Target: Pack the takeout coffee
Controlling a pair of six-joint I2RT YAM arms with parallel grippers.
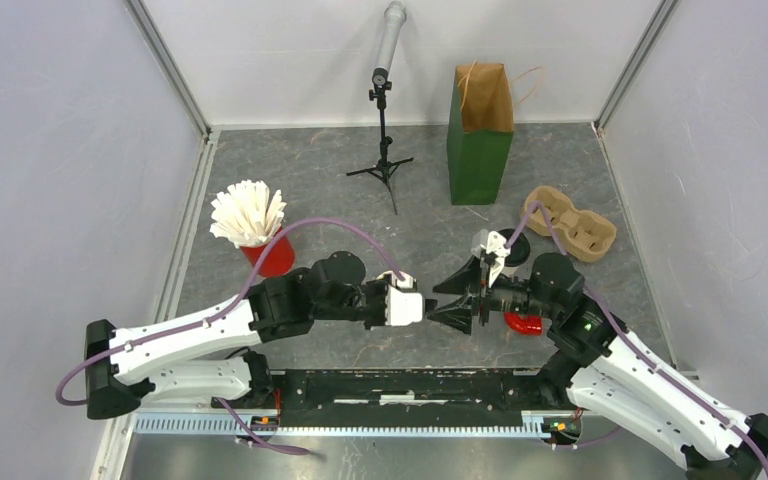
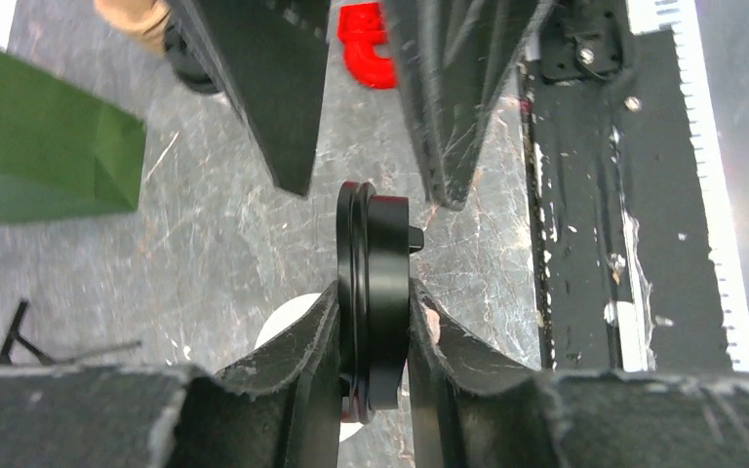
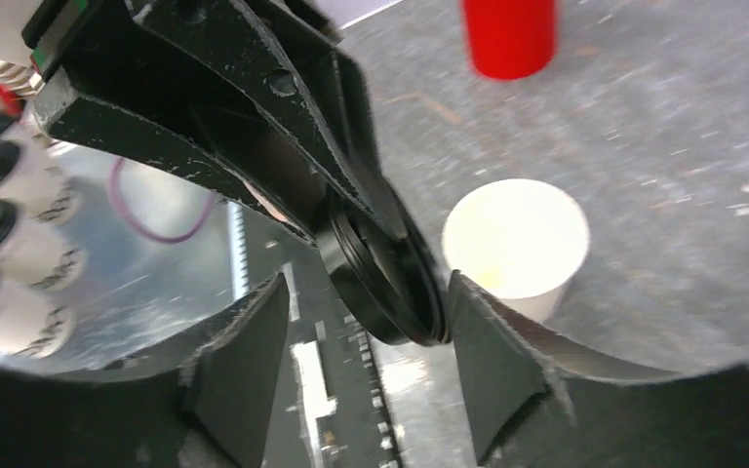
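By the left tool, nearest the lens, the black lid is being gripped narrowly on edge, flat faces against the pads. Opposite, tip to tip, the right tool is being held wide, jaws clear of the lid. The cream paper cup is standing upright and uncapped on the worktop, under the meeting tools. Judgement: the lid's axis is lying level and the cup's vertical, so a quarter turn downward is being called for. Left arm nearer.
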